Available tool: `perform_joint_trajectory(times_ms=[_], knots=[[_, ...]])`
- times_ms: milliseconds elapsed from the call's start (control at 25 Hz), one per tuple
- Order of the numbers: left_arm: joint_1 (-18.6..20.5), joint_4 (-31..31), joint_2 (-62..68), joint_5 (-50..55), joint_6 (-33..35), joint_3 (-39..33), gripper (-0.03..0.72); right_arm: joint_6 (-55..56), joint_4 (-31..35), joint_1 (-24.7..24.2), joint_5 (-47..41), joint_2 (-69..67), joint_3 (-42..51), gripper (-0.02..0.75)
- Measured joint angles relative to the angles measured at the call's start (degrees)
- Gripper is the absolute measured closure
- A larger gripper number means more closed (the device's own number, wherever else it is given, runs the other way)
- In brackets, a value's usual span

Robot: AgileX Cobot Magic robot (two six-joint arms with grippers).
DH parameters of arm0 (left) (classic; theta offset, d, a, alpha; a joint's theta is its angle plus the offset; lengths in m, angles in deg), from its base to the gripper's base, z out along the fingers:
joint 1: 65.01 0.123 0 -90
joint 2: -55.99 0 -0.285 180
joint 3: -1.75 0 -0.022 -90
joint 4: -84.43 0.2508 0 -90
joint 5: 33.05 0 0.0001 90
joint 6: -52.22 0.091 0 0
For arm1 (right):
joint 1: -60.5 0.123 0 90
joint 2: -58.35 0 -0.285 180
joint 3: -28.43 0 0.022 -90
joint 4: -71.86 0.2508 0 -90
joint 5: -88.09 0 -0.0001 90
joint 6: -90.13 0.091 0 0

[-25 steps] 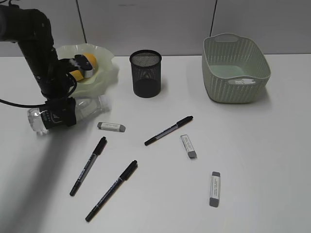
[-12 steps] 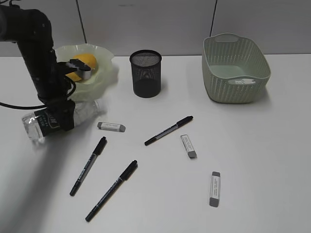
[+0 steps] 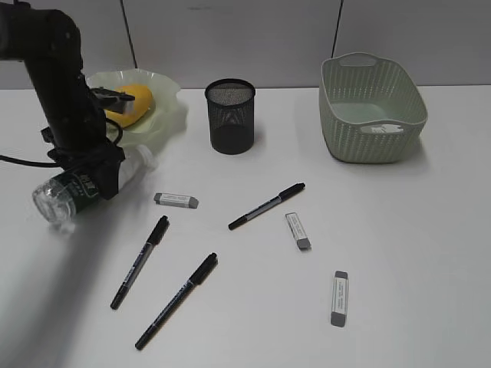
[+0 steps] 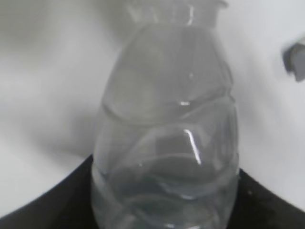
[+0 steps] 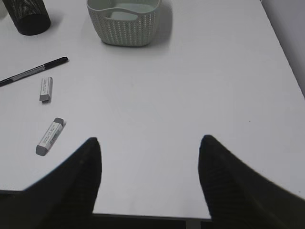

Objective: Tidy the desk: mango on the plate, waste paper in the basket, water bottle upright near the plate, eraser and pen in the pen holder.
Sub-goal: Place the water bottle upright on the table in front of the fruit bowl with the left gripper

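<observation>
Your left wrist view is almost filled by the water bottle, a clear plastic body seen close up, running from the bottom edge up to the top centre of the frame, where it narrows. Light glints off its curved ridges. You see dark gripper parts at the lower left and lower right corners, flanking the bottle's widest section. Behind it lies the white desk. A small grey object is cut off by the right edge, too blurred to identify.

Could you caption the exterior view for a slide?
Left gripper lifts the tilted bottle beside the plate holding the mango.
</observation>
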Motion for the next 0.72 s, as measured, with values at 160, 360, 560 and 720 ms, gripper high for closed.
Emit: perform_joint_trajectory(times_ms=[160, 360, 560, 720], knots=[[-0.18, 0.28, -3.90, -0.26, -13.99, -1.31, 0.199, 0.00, 0.00, 0.00, 0.00, 0.00, 0.00, 0.229], [-0.43, -0.04, -14.00, 0.17, -22.34, -8.97, 0.199, 0.00, 0.00, 0.00, 0.00, 0.00, 0.00, 0.229], [-0.43, -2.48, -23.01, -2.14, -23.52, -19.21, 0.199, 0.00, 0.00, 0.00, 0.00, 0.00, 0.00, 0.229], [-0.43, -7.55, -32.35, -14.02, -23.71, -29.41, 0.199, 0.00, 0.01, 0.00, 0.00, 0.00, 0.00, 0.229]])
